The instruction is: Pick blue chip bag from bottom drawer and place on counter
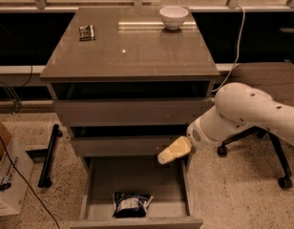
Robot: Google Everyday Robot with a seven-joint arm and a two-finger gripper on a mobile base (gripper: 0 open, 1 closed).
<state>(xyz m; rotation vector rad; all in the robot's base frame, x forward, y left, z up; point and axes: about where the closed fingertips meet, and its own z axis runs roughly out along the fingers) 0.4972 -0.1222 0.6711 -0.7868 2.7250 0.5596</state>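
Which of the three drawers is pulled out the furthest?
The bottom drawer, the deepest, with the blue chip bag inside; the gripper hangs above its right side.

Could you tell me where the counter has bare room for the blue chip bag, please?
The counter is bare across its middle and front, bordered by the small dark packet back left and the white bowl back right. The gripper hangs over the rear right of the open bottom drawer.

Nothing legible, even on the blue chip bag [131, 203]; the claw [167, 156] hangs over the bottom drawer [137, 222].
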